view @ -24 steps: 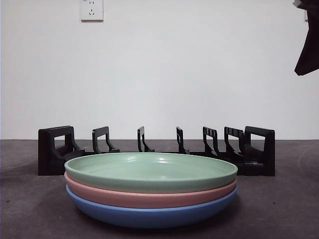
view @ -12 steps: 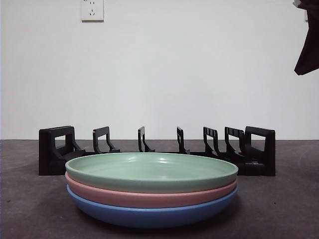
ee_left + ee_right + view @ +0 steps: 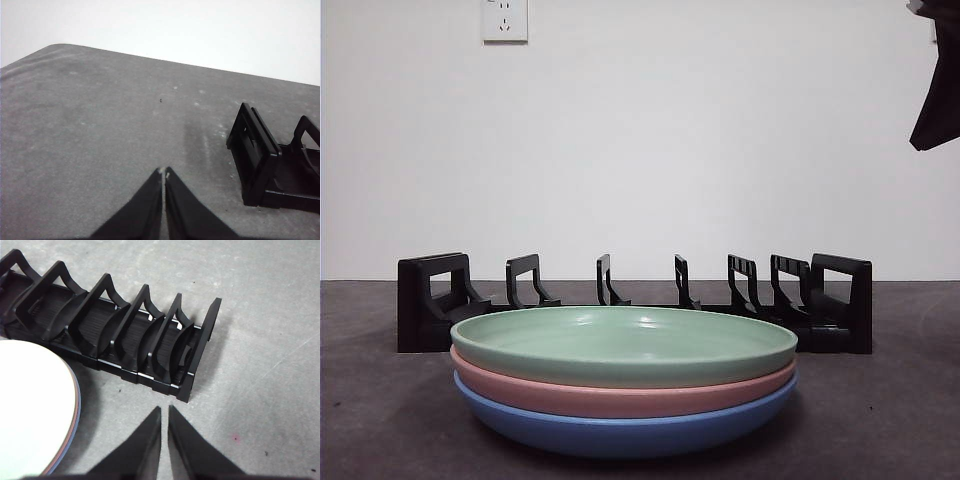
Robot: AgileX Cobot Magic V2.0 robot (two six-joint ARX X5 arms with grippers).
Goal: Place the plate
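Note:
A stack of three plates sits near the front of the table: a green plate (image 3: pixel 623 344) on top, a pink plate (image 3: pixel 620 399) under it and a blue plate (image 3: pixel 620 432) at the bottom. Behind them stands a black slotted dish rack (image 3: pixel 635 300), with no plate in it. The right wrist view shows the stack's edge (image 3: pixel 35 410) beside the rack (image 3: pixel 115 335). My right gripper (image 3: pixel 164 412) hovers shut above the table near the rack's end, a dark tip (image 3: pixel 938 80) in the front view. My left gripper (image 3: pixel 164 173) is shut over bare table beside the rack's other end (image 3: pixel 257 155).
The grey table (image 3: pixel 900 400) stretches around the stack and rack. A white wall with a power socket (image 3: pixel 504 18) stands behind.

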